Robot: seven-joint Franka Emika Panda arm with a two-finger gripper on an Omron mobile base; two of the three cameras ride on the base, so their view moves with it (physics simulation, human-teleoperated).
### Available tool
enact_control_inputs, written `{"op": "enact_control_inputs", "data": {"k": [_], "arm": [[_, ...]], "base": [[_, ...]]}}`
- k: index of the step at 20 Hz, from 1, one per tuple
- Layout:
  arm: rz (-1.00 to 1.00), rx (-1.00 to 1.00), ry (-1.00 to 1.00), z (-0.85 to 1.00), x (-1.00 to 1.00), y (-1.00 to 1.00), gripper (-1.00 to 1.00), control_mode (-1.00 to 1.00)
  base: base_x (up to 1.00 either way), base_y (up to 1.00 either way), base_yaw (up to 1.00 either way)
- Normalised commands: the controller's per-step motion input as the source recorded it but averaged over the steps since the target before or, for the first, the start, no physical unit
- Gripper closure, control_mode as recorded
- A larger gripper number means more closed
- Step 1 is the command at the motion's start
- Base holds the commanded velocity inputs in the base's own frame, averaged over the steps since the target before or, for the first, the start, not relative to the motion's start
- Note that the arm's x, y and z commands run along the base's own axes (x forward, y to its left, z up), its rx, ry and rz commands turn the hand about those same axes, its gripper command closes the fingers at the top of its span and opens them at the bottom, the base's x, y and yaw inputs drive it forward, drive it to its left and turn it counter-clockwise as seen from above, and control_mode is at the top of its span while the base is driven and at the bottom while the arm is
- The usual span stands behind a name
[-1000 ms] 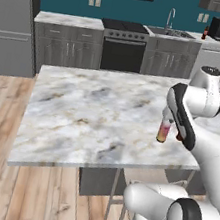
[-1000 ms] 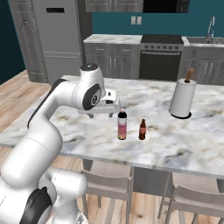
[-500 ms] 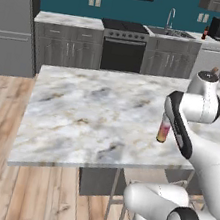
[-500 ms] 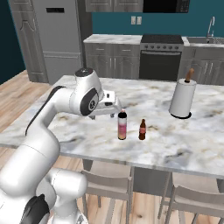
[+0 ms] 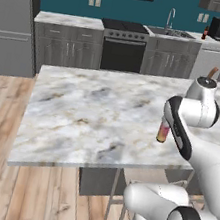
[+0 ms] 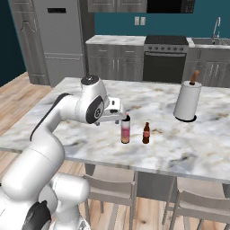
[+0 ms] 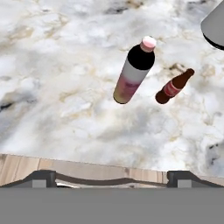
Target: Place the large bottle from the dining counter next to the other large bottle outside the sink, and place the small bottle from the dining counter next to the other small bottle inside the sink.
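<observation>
1. Two bottles stand upright on the dining counter [image 6: 188,148]: a large bottle [image 6: 126,130] with a dark upper body, pale pink label and pink cap, and a small brown bottle [image 6: 146,133] with a red label just beside it, apart.
2. I see the gripper [image 6: 120,113] just above and beside the large bottle's cap; from the hand camera both bottles sit ahead of the fingertips [image 7: 41,178], well clear.
3. My jaws stand wide, holding nothing.
4. A paper towel roll [image 6: 187,100] stands farther along the counter.
</observation>
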Motion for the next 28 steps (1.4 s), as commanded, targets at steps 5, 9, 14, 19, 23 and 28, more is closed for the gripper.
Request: {"op": "enact_control_inputs", "data": {"k": [5,9,14,19,23,28], "arm": [[-0.01,0.01,0.0,-0.07,0.17,-0.03,-1.0,-1.0],[-0.1,0.0,-0.01,-0.03,0.04,-0.04,-1.0,-1.0],[-0.13,0.0,-0.03,0.0,0.0,-0.01,-1.0,-1.0],[-0.14,0.0,-0.02,-0.03,0.0,0.0,-1.0,-1.0],[-0.1,0.0,0.0,-0.07,0.13,0.0,-1.0,-1.0],[-0.03,0.02,0.0,-0.13,0.31,-0.05,-1.0,-1.0]], "base": [[0.0,0.0,0.0],[0.0,0.0,0.0],[0.0,0.0,0.0],[0.0,0.0,0.0],[0.0,0.0,0.0],[0.0,0.0,0.0]]}}
